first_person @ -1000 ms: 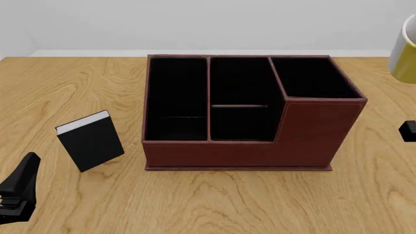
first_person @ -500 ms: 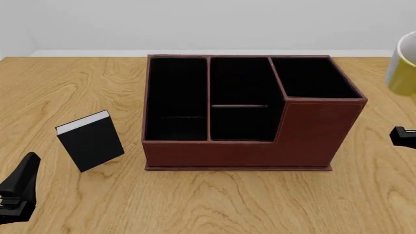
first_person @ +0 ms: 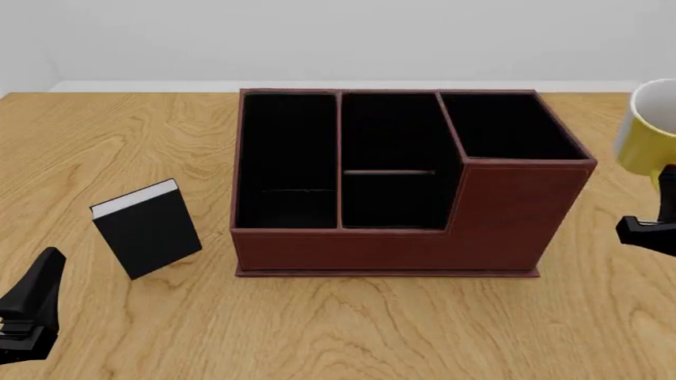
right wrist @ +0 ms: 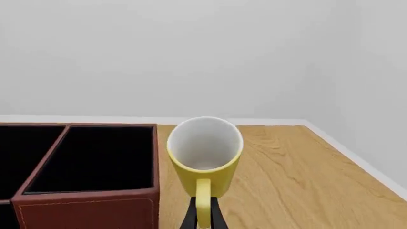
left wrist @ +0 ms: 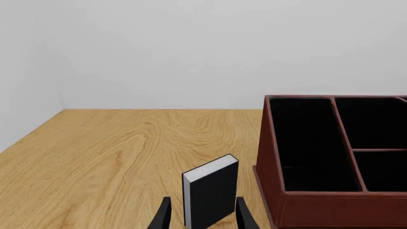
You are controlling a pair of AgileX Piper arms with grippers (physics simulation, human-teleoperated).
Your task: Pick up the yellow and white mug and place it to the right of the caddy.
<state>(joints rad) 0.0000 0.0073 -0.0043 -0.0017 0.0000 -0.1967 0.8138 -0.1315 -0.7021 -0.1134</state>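
- The right gripper (right wrist: 202, 220) is pinched shut on the loop handle (right wrist: 202, 202) of the yellow and white mug (right wrist: 205, 153); the mug looks lifted off the counter (right wrist: 286, 176), tipped so its white inside faces the wrist camera;
- The mug hangs just beside the tall corner of the caddy (first_person: 407, 178), on the side nearer the counter's right edge; in the front view only part of the mug (first_person: 647, 142) shows;
- The job now, I think, is to set the mug down on bare wood beside the caddy; so lower it slowly and turn it upright first, so the bottom lands flat;
- Keep a small gap from the caddy wall (right wrist: 89, 207); a bump could push the box or knock the mug loose;
- A grip on a thin handle can let the mug swing; move gently and let go only when the mug sits on the counter;
- Do not go too close to the counter's right edge; the mug could roll off;
- The left gripper (left wrist: 200, 215) waits near the counter's left front corner, open a little, with a small black book (left wrist: 211, 196) standing in front of it; it should stay put.
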